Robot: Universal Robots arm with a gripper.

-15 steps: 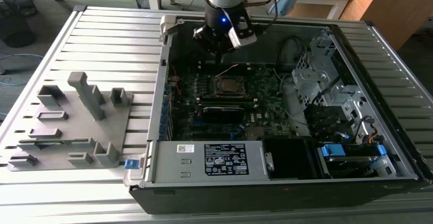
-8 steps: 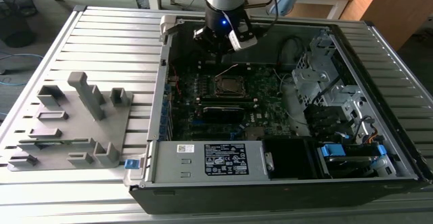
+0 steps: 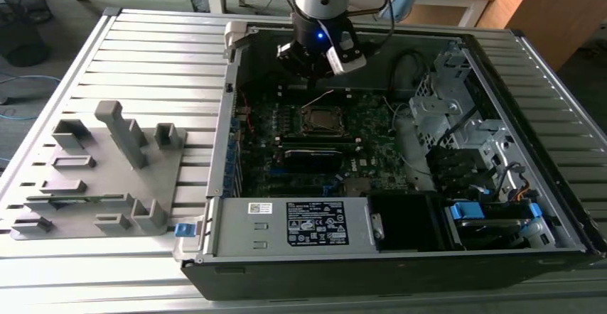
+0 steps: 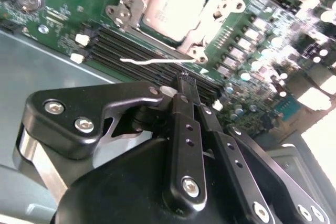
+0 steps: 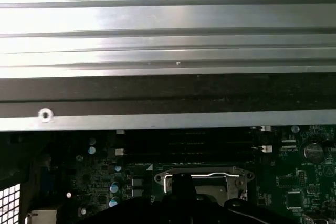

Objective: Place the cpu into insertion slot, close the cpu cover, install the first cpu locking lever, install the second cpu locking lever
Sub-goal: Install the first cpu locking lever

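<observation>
Clearly beyond gripper fingertips, pressed together, cpu lies untouched.

My tool hung in the case just behind the insertion slot; the cpu sat in it, the cpu cover around it; a rack stood on the bench at the exterior view's left.

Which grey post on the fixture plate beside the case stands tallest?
The broad slab post on the fixture plate; it rises well above the short blocks around it.
</observation>
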